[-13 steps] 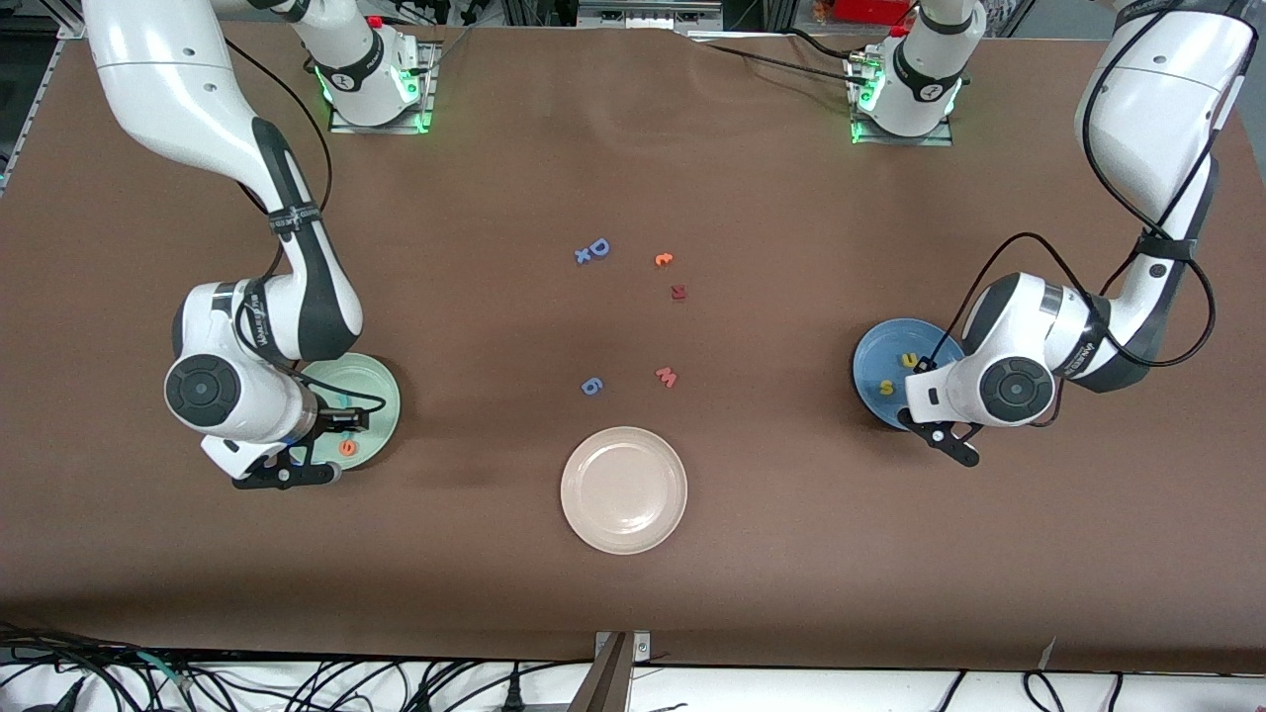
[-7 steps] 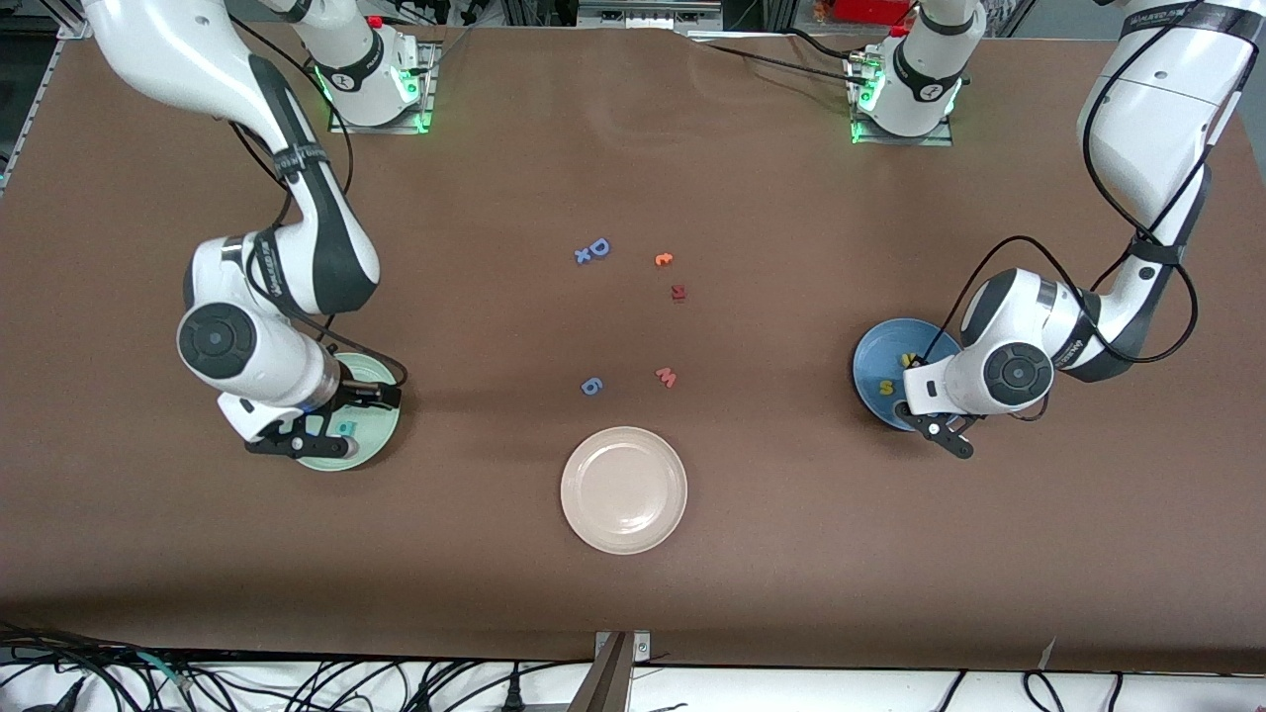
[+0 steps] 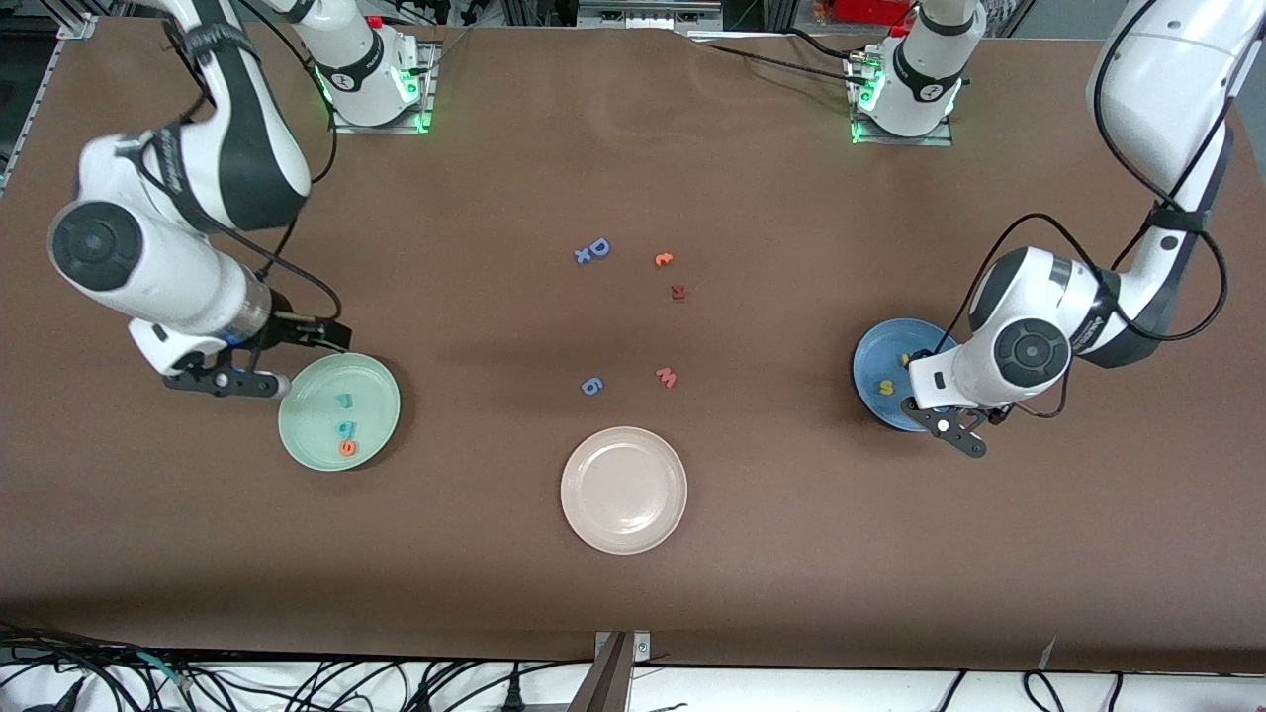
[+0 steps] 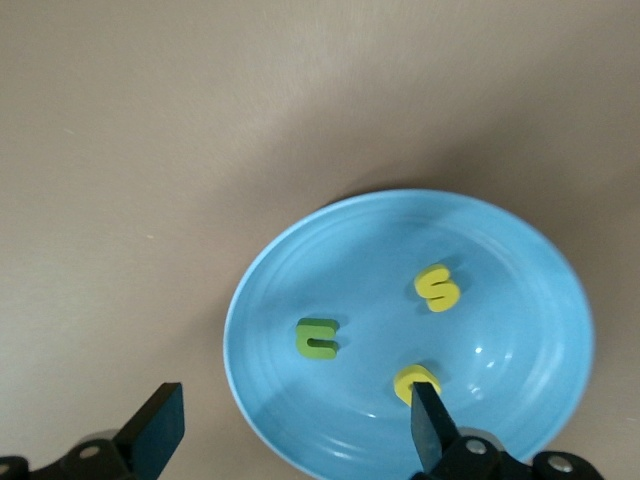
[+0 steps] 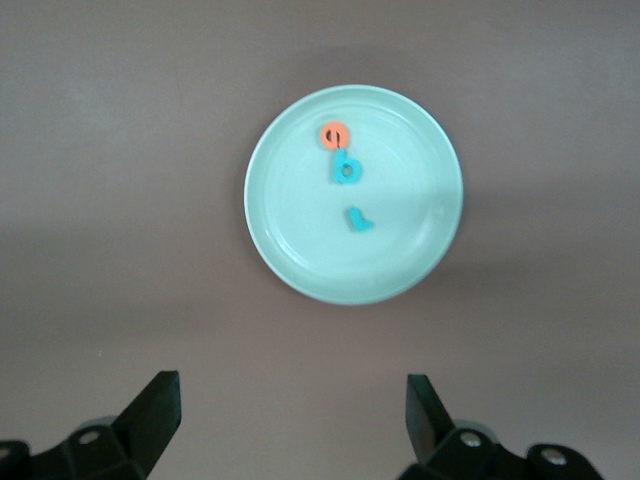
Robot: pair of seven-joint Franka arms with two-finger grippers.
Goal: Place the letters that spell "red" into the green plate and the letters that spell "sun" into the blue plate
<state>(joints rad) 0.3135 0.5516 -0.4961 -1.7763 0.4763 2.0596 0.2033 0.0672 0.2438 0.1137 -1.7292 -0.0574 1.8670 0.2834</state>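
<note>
Nearest the front camera lies the beige plate (image 3: 623, 489), with nothing in it. A little farther off, toward the right arm's end of the worktop, the green plate (image 3: 371, 381) holds the teal "r" (image 3: 344, 400), the teal "d" (image 3: 345, 427) and the orange "e" (image 3: 348, 447); the "e" and "d" look to be touching. The right tool (image 3: 227, 381) hangs over bare worktop just beside that plate, released, with nothing between its fingers.

Toward the left arm's end, the blue plate (image 3: 875, 361) carries the yellow "s" (image 4: 437, 287), the olive letter (image 4: 318, 337) and the yellow "u"/"n" letter (image 4: 415, 381). The left tool (image 3: 954, 433) hovers over the plate's near rim, jaws spread wide and holding nothing.

By this layout both words seem placed. No trouble is likely at the blue plate: the fingers are well above the yellow "u"/"n" letter, so a sideways pull-away would clear it and the rim.

Farther still, mid-worktop, lie the blue "6" (image 3: 590, 386) and salmon "w" (image 3: 666, 376), then a dark red letter (image 3: 678, 292), an orange "c" (image 3: 663, 259), a blue "D" (image 3: 598, 247) and a small blue "x" (image 3: 583, 256).

Count: three plates, six plated letters, six strays, two tools.
</note>
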